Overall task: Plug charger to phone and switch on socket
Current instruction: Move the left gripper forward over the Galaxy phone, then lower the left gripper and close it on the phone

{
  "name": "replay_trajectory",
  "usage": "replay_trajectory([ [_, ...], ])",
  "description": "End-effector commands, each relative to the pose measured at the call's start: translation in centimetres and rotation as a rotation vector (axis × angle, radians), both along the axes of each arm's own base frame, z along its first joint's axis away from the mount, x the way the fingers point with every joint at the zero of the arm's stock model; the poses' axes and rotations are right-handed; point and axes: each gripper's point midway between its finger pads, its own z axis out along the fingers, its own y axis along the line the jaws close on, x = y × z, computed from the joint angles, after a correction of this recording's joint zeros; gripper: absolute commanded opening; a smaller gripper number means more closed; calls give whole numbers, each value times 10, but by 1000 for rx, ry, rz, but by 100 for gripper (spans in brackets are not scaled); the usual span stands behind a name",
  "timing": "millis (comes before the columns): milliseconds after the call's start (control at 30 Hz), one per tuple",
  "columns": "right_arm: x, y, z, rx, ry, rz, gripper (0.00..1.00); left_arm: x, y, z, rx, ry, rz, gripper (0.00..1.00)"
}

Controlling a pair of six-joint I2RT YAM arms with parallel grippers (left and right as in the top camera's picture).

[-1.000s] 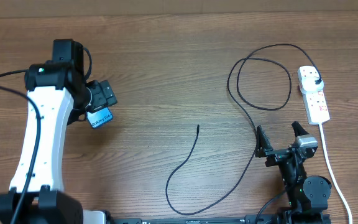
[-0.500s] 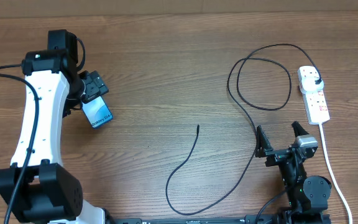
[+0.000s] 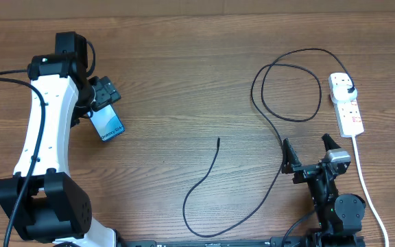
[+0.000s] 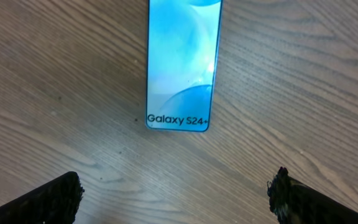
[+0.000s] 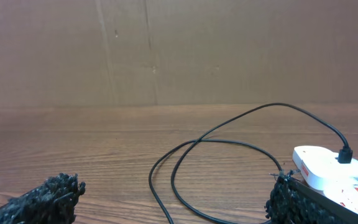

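Table (image 3: 184, 68) is showing matt brown wood grain; phone (image 4: 182, 62) screen is shining glossy, smooth; charger (image 3: 216, 154) cable is looking matt black, rubbery; socket (image 3: 350, 113) is looking smooth white plastic; left pincer (image 4: 176, 199) pads (image 4: 48, 199) are looking rough, black.

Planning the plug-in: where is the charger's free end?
Overhead view: mid-table, charger's free end lies between the phone at left and the right pincer.

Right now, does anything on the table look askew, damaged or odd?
Nothing looks damaged. The phone lies askew at the left, and the charger cable crosses itself in a loose loop near the socket, its free end at the centre, far from the phone.
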Motion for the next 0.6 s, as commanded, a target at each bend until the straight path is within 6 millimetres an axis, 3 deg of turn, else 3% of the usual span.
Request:
replay_trajectory([
  [0,0,0,-2,-1,-2,-1,100,8,2,1,-27,-10,8,100],
  [267,0,0,-2,-1,-2,-1,100,22,23,-34,-31,57,57,100],
  [567,0,0,-2,-1,-2,-1,100,33,29,-80,-18,131,32,100],
])
